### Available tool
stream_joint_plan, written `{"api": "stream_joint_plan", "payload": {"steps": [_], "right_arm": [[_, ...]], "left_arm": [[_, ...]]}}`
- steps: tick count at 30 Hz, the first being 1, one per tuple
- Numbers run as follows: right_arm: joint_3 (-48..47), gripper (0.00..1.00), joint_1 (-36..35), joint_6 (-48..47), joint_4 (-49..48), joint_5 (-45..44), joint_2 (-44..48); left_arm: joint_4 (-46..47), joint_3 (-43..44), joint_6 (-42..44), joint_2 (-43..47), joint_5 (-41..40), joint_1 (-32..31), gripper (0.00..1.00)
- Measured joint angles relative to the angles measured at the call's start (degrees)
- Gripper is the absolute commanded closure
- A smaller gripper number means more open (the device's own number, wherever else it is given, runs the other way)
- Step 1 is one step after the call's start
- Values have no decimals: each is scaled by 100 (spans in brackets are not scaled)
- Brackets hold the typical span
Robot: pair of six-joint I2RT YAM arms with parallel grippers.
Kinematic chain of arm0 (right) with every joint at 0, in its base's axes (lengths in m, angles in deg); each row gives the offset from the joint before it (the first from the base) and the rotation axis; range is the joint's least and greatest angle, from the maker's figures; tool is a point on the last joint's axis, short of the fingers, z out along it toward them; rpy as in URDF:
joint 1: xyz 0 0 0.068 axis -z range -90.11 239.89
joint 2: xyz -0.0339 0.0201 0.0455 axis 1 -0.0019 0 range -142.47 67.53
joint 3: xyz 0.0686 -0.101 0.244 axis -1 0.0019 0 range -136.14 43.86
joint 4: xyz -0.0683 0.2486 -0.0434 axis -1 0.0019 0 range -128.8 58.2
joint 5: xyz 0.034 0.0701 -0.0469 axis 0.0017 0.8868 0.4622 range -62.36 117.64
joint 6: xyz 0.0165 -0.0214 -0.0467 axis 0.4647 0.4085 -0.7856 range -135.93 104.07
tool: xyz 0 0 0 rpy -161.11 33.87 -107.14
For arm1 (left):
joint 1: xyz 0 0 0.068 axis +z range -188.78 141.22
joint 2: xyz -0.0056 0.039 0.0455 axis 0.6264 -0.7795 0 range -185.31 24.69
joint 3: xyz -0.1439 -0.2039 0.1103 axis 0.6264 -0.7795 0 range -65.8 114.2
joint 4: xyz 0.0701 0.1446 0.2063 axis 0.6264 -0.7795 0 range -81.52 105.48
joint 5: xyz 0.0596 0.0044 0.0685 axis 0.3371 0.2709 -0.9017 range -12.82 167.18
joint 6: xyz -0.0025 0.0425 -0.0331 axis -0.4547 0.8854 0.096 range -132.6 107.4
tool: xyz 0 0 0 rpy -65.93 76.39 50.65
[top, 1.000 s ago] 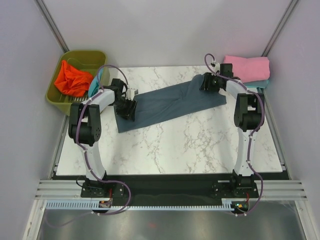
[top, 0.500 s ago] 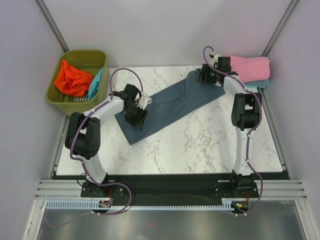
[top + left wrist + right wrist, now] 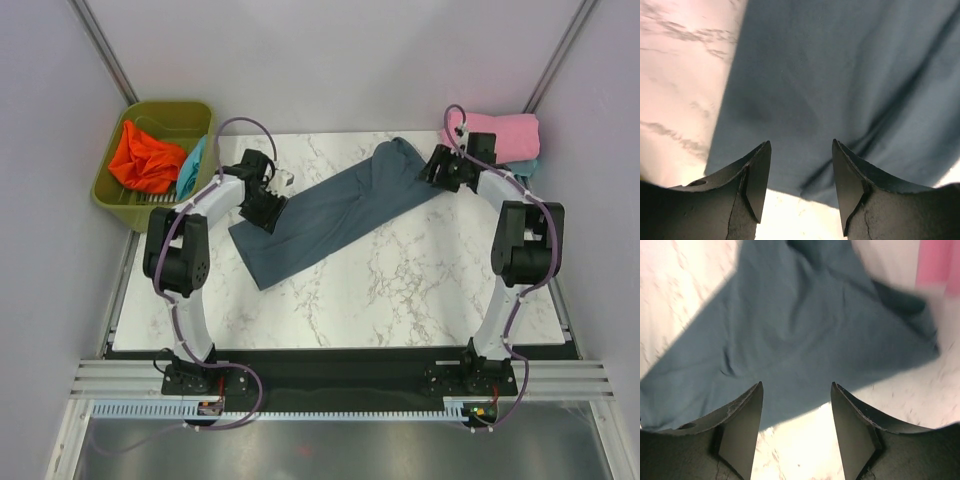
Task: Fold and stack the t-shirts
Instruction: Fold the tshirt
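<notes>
Top external showed the grey shirt lying diagonally, left gripper at its left end, right gripper at its right end, both part open and empty.

No text to read.
No lettering, label, brand, number or sign can be made out in any view: the blue-grey shirt, the pink shirt and the orange shirt are plain cloth, the bin shows bare walls, and the table shows only marble veining.
</notes>
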Motion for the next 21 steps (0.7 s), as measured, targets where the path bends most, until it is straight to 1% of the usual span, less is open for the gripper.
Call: {"api": "stream_joint_plan", "payload": {"steps": [3, 5, 10, 17, 21], "right_arm": [[409, 36, -26, 24, 179, 20, -136], [485, 36, -55, 33, 278, 42, -275], [437, 36, -90, 28, 267, 55, -476], [-306, 37, -120, 17, 214, 114, -1119], [-925, 36, -232, 15, 136, 129, -1550]], "left_arm": [[31, 0, 57, -448, -44, 15, 41], [39, 0, 72, -651, -48, 13, 41], [50, 114, 79, -730, -46, 11, 42], [28, 94, 72, -723, -46, -15, 43], [9, -155, 72, -555, -50, -116, 43]]}}
